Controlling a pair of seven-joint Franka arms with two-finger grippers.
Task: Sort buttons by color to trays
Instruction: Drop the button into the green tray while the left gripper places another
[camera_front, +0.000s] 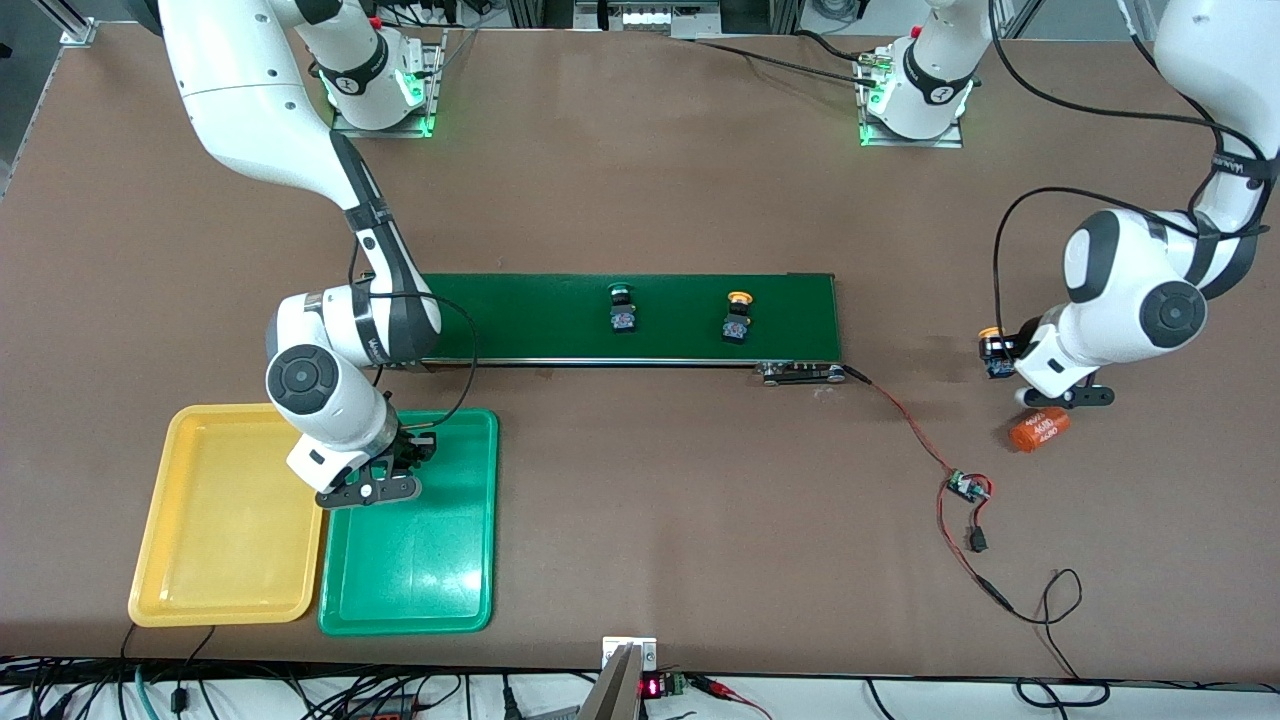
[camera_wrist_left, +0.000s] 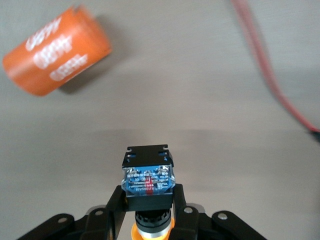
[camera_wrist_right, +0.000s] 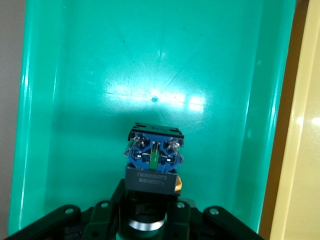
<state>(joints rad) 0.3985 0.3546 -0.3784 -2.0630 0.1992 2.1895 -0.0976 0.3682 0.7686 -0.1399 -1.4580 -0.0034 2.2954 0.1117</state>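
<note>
brown tabletop fills the scene, seen from a high camera facing two white robot arms whose bases stand along the top edge.

toward the right arm's end of the table lie two shallow trays side by side with a narrow gap between them: the yellow tray (camera_front: 225, 590), which looks empty, and the green tray (camera_front: 440, 590). the right gripper (camera_front: 385, 480) hangs low over the green tray, close to the edge facing the yellow one. its claw is clenched on a button (camera_wrist_right: 154, 160) with a black body and blue terminal block; the cap colour cannot be told here. to finish this drop well, the gripper should stay clear of that edge, sink until the button nearly meets the tray floor, then let go gently so it does not roll or bounce across.

farther from the camera runs a long dark-green conveyor belt (camera_front: 530, 300). on it sit a green button (camera_front: 622, 308) and, well apart, a yellow-orange button (camera_front: 738, 317).

past the belt's end a red and black wire (camera_front: 905, 415) trails across the table to a small circuit board (camera_front: 965, 487).

toward the left arm's end, the left gripper (camera_front: 1005, 362) is clenched on a second yellow-orange button (camera_wrist_left: 148, 182), gripped at the neck under its cap. just beside it lies an orange cylinder (camera_front: 1040, 430) with white print. a straight lift should clear the cylinder and the wire before any sideways travel.
</note>
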